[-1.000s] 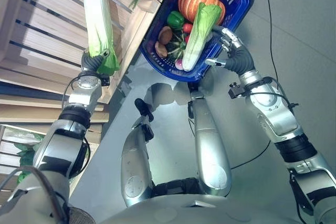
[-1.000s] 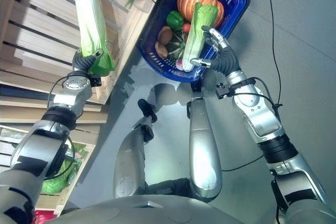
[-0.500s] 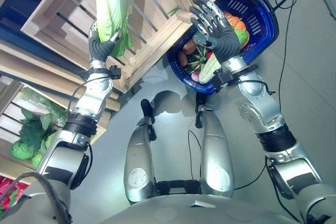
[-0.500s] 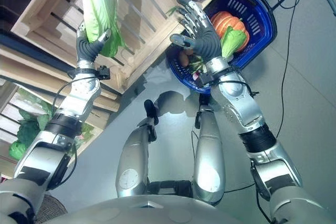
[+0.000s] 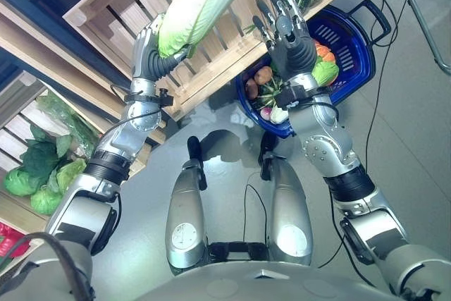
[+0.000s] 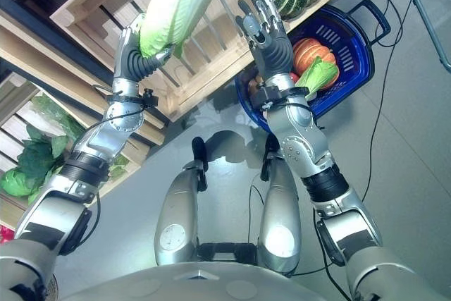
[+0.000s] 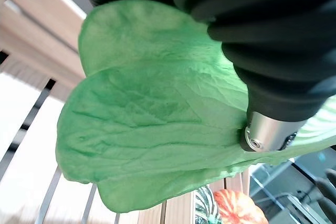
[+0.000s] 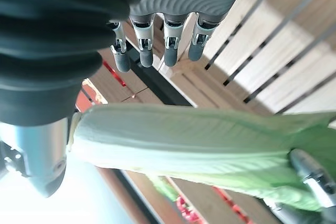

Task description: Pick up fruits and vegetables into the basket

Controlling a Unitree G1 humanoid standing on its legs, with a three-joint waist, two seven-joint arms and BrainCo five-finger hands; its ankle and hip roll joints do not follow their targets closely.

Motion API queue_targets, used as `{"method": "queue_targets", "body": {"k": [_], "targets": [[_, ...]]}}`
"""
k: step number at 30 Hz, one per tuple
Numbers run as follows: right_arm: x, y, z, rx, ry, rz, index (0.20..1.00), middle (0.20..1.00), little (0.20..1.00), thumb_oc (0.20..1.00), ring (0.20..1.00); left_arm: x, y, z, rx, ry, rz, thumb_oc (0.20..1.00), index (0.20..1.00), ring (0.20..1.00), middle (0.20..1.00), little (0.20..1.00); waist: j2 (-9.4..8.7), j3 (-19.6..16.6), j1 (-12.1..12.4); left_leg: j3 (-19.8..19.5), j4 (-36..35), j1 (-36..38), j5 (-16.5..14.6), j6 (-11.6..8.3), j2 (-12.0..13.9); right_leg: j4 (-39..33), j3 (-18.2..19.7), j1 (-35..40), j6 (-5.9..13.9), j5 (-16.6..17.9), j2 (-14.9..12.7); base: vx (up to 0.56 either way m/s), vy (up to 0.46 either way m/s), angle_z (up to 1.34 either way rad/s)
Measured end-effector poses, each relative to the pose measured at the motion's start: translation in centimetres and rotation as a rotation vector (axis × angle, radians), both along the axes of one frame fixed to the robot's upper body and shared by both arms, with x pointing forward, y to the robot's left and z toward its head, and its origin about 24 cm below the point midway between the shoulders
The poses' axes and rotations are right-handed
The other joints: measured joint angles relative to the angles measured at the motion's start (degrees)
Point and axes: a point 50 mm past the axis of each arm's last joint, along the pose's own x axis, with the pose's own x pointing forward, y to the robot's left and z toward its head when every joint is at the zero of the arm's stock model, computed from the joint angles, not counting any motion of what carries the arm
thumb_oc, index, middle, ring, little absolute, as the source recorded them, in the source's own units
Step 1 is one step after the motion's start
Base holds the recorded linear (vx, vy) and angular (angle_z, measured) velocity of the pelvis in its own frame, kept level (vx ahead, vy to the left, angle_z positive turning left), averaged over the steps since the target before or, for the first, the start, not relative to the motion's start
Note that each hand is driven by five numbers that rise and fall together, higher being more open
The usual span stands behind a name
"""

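Left eye view: vegetables [image 5: 271, 89] in basket [image 5: 352, 40]

Silver-grey arms w/ black bands, dark ribbed wrist covers; each hand [image 5: 289, 29] silver-fingered (dark tips)

Left hand [image 7: 273, 51] fingers curled round green cabbage leaves [image 7: 157, 135].
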Motion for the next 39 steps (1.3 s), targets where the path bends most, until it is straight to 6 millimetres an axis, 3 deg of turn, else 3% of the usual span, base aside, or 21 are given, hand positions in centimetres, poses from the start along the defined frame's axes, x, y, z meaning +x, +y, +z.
{"method": "queue_targets", "body": {"k": [10, 21, 29, 39], "targets": [[0.5, 0.1, -0.7, 0.107, 0.077, 0.031, 1.0, 1.0, 1.0, 1.0, 1.0, -0.6, -1.0, 0.8, 0.114, -0.075, -0.042, 0.2, 0.2, 0.2, 0.2, 0.2, -1.28, -0.07, -0.02, -0.41, 0.01, 0.24, 0.06, -0.17, -0.15, -0.29, -0.24, 0.73, -0.18, 0.13, -0.18, 0.01, 0.003, 0.02], [1.1, -0.8, -1.5, 0.122, 0.132, -0.033, 1.0, 1.0, 1.0, 1.0, 1.0, -0.6, -1.2, 1.6, 0.34, -0.192, 0.077, 0.2, 0.2, 0.2, 0.2, 0.2, -1.34, -0.1, 0.01, -0.61, 0.8, 0.17, -0.58, 0.36, -0.73, -0.96, -0.53, 1.6, 0.61, 0.08, -0.86, 0.0, 0.003, 0.01], [1.5, -1.5, -2.0, 0.084, 0.178, -0.078, 1.0, 1.0, 1.0, 1.0, 1.0, -0.4, -1.4, 0.8, 0.647, -0.216, 0.166, 0.2, 0.2, 0.2, 0.2, 0.2, -1.35, -0.11, -0.09, -0.41, 0.64, -0.01, -0.81, 0.57, -0.9, -1.87, -0.57, 1.71, 0.79, 0.5, -0.92, 0.0, 0.0, 0.0], [1.4, -1.4, -1.9, 0.091, 0.142, -0.014, 1.0, 1.0, 1.0, 1.0, 1.0, -0.3, -2.4, -0.3, 0.844, -0.112, 0.124, 0.2, 0.2, 0.2, 0.2, 0.2, -1.34, -0.11, -0.01, -0.49, -0.04, 0.0, -0.77, 0.56, -0.97, -2.22, -1.12, 1.77, 0.82, 0.51, -1.04, -0.02, 0.007, 0.01]]}}
